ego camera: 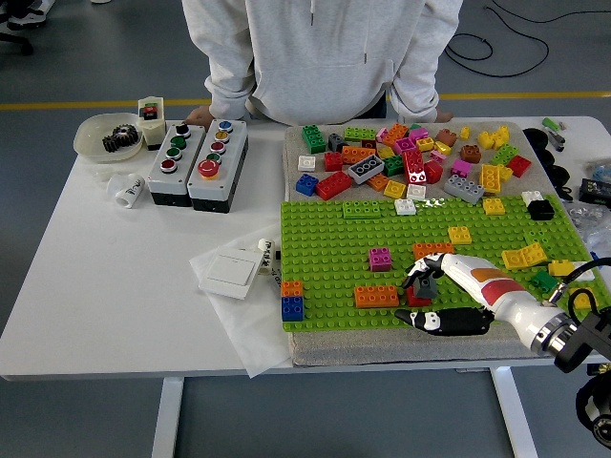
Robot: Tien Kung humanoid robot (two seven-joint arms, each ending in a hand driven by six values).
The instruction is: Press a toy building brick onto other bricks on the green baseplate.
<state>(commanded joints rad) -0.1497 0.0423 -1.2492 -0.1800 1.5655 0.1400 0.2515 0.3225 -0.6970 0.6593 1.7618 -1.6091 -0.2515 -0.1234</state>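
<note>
Right hand (441,289): reaches in from the lower right over the green baseplate (325,243), fingers curled down onto the grey brick (426,283), thumb lying low along the near edge.
Grey brick: under the fingertips, sitting on a red brick (416,298).
Orange brick (376,296): just left of the hand.
Pink brick (380,258): up and left of the fingertips.
Loose brick pile (410,157): well beyond the hand, on the tabletop's (115,277) far side.

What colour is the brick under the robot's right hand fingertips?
Dark grey brick, sitting on a red one; head view, at the right hand.
</note>
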